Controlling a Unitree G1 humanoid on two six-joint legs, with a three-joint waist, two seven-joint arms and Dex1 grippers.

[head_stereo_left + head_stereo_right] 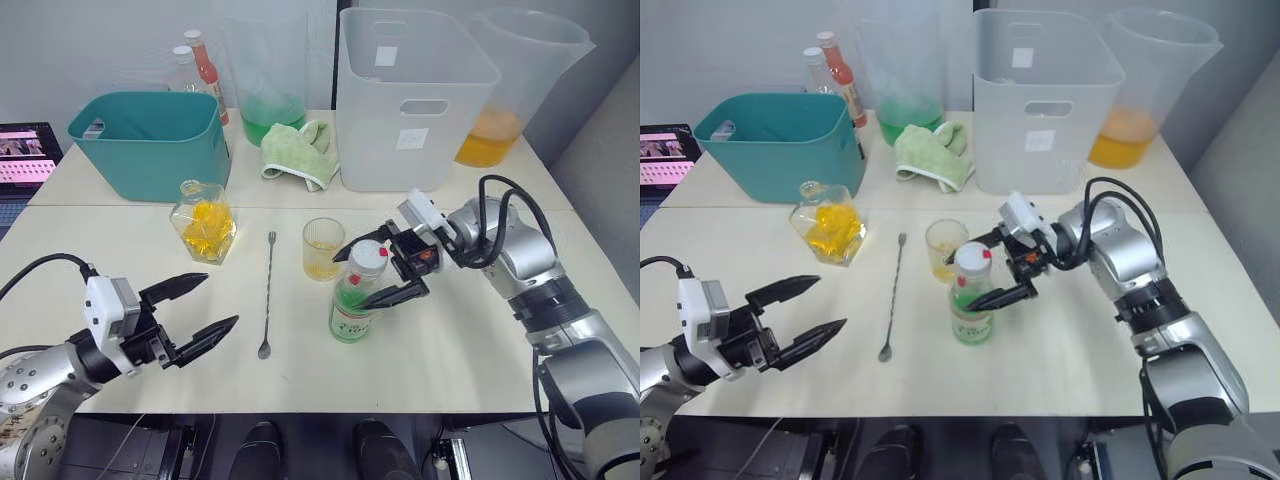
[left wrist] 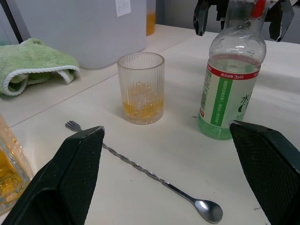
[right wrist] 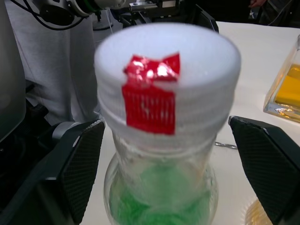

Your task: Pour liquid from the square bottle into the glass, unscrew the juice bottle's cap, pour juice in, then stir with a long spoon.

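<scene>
The juice bottle (image 1: 352, 300) stands upright near the table's middle, its white cap (image 3: 166, 70) with a red mark still on. My right gripper (image 1: 383, 268) is open, one finger on each side of the cap and neither touching it. Just behind the bottle is the glass (image 1: 322, 248), holding a little yellow liquid. The long spoon (image 1: 268, 290) lies flat to its left. Further left and back stands the square bottle (image 1: 203, 222) with yellow liquid. At the near left, my left gripper (image 1: 205, 305) hangs open and empty above the table.
A teal bin (image 1: 150, 140) sits at the back left and a white bin (image 1: 410, 100) at the back centre. Pitchers with green liquid (image 1: 268, 95) and orange liquid (image 1: 505, 95), a green cloth (image 1: 300, 150) and white-capped bottles (image 1: 200, 60) line the back.
</scene>
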